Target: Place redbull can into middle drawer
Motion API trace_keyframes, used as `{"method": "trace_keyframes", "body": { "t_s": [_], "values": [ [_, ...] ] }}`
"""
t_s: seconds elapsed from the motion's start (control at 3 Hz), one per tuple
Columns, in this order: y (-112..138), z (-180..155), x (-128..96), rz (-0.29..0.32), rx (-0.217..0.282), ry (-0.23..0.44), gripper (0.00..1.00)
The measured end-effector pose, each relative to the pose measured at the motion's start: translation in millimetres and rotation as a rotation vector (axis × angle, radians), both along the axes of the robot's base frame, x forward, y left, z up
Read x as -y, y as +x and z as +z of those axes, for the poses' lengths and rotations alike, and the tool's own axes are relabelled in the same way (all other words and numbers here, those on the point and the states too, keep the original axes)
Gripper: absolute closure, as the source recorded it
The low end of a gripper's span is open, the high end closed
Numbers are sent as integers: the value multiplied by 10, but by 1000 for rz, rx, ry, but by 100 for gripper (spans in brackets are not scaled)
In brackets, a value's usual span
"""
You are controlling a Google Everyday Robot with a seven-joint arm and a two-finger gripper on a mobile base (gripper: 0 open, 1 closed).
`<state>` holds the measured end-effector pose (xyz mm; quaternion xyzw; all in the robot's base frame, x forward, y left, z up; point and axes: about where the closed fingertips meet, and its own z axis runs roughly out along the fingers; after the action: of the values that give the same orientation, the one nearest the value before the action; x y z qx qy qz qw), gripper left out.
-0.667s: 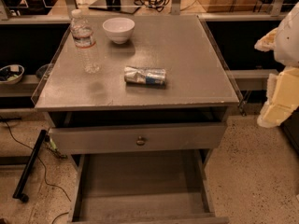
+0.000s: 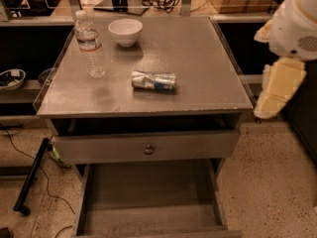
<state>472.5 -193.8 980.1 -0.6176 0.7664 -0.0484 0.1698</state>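
Observation:
The redbull can (image 2: pixel 153 80), silver with blue patches, lies on its side near the middle of the grey cabinet top (image 2: pixel 198 58). The middle drawer (image 2: pixel 148 202) is pulled out below it, showing a flat grey floor with nothing in it. My gripper (image 2: pixel 278 88), a cream-coloured part hanging from the white arm (image 2: pixel 297 24), is off the cabinet's right edge. It is well to the right of the can, well higher than the top, and holds nothing that shows.
A clear water bottle (image 2: pixel 89 43) stands at the back left of the top, and a white bowl (image 2: pixel 125 31) sits behind the can. The drawer panel with a brass knob (image 2: pixel 148 149) is above the open drawer. Cables and a black bar (image 2: pixel 32 175) lie on the floor at left.
The arm and gripper have shifted a little to the left, toward the cabinet's right edge. The can, bottle, bowl and drawers have not moved.

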Motion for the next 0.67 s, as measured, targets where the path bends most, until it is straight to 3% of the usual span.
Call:
{"method": "trace_keyframes", "body": {
  "t_s": [0.67],
  "values": [
    [546, -207, -419, 81, -8, 30, 0]
  ]
}}
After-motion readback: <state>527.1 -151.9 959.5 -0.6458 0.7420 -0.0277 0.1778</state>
